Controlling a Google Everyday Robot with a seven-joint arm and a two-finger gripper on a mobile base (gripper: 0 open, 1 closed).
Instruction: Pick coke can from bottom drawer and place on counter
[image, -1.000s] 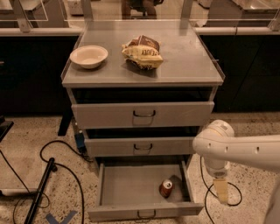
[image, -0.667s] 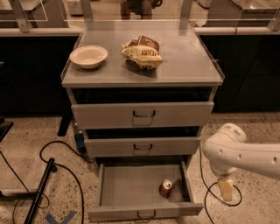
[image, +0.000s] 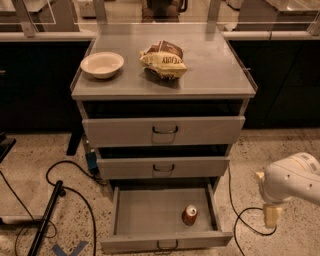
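Note:
The coke can (image: 190, 215) is small and red with a silver top. It stands on the floor of the open bottom drawer (image: 145, 215), near its right wall. The counter (image: 210, 75) is the grey cabinet top above the three drawers. My white arm (image: 292, 177) reaches in from the right edge. The gripper (image: 271, 216) hangs pointing down over the floor, right of the drawer and apart from the can. It holds nothing that I can see.
A white bowl (image: 102, 64) and a yellow-and-brown snack bag (image: 164, 60) lie on the counter. The top drawer (image: 165, 131) and middle drawer (image: 164, 167) are slightly pulled out. Black cables (image: 65, 180) and a dark pole (image: 46, 217) lie on the speckled floor to the left.
My arm and gripper have moved right, away from the drawer's right side. The can has not moved.

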